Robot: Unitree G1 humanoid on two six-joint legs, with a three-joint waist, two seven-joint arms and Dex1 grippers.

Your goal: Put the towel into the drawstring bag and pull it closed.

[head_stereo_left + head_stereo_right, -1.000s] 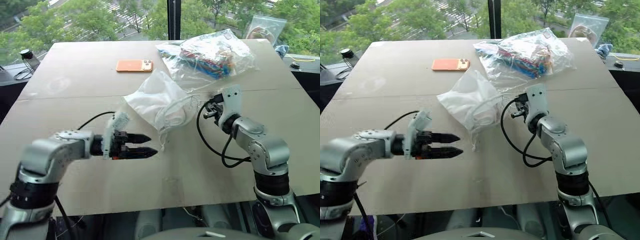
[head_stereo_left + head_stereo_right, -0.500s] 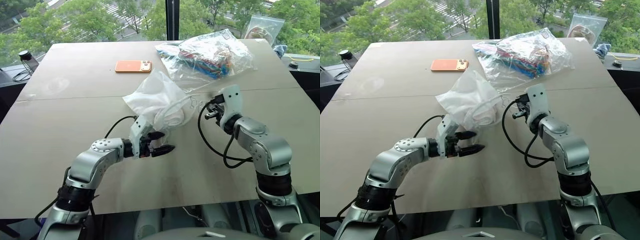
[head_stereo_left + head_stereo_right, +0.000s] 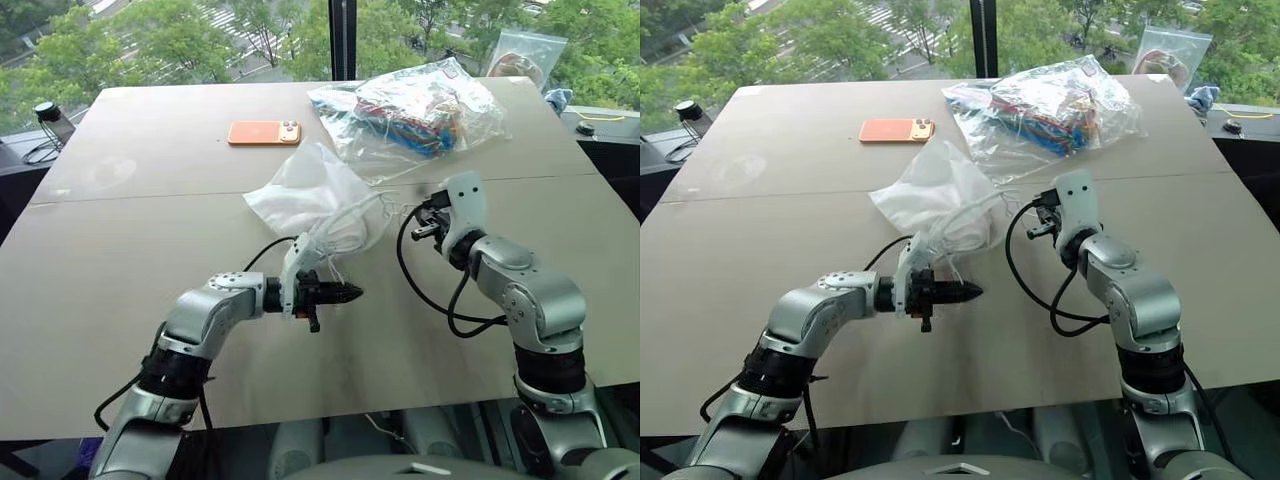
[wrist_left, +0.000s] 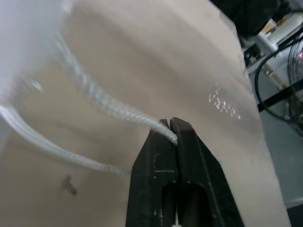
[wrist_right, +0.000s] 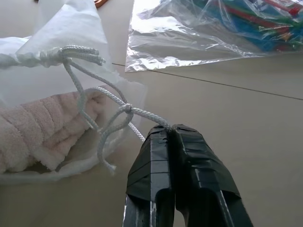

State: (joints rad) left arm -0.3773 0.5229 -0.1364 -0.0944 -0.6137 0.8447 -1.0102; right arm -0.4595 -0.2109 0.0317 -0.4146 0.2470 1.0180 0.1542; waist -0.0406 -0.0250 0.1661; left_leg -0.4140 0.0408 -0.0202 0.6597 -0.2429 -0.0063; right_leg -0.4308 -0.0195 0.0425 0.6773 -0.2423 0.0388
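Note:
The drawstring bag (image 3: pixel 310 195) lies mid-table, translucent white, its mouth facing me. Inside its mouth the towel (image 5: pixel 38 130) shows as a cream ribbed roll. My left gripper (image 3: pixel 352 292) points right, just in front of the bag's mouth. In the left wrist view it (image 4: pixel 170 122) is shut on a strand of the white cord (image 4: pixel 109 106). My right gripper (image 5: pixel 169 127) is to the right of the mouth, shut on the knotted end of the other cord (image 5: pixel 102 92), which runs back to the gathered hem.
An orange phone (image 3: pixel 265 132) lies behind the bag. A clear crinkly bag of colourful cables (image 3: pixel 420 110) sits at the back right. A small zip bag (image 3: pixel 525 55) leans beyond the far right corner. A dark bottle (image 3: pixel 50 115) stands off the table's left side.
My left gripper has swung right from the open table to the bag's mouth and gone from open to shut on a cord strand. The right arm has stayed in place.

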